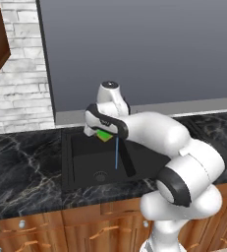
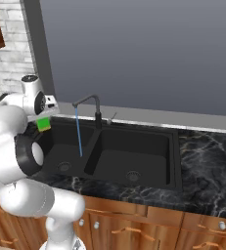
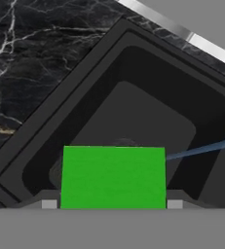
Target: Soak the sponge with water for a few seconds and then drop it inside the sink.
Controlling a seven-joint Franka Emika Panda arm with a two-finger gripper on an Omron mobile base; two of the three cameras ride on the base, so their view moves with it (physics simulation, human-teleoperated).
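My tool [image 3: 112, 204] is pinched on the sponge [image 3: 113, 177], one finger at each short end of the green block, as the hand view shows. The sponge is held in the air above the left basin of the sink [image 2: 169, 168], clear of the basin floor and of the rim. In the left base view the sponge [image 1: 104, 135] sits just beside the water [image 1: 116, 153], on the side away from the faucet; stream and sponge appear apart, though contact cannot be confirmed. In the right base view the sponge [image 2: 44, 124] hangs near the sink's far left corner, with the water [image 2: 79, 133] falling from the faucet [image 2: 91, 105] spout into the same basin, near the central divider. The sink is set into a black marbled surface [image 1: 21, 162]. A round drain [image 2: 132, 176] lies in the other basin.
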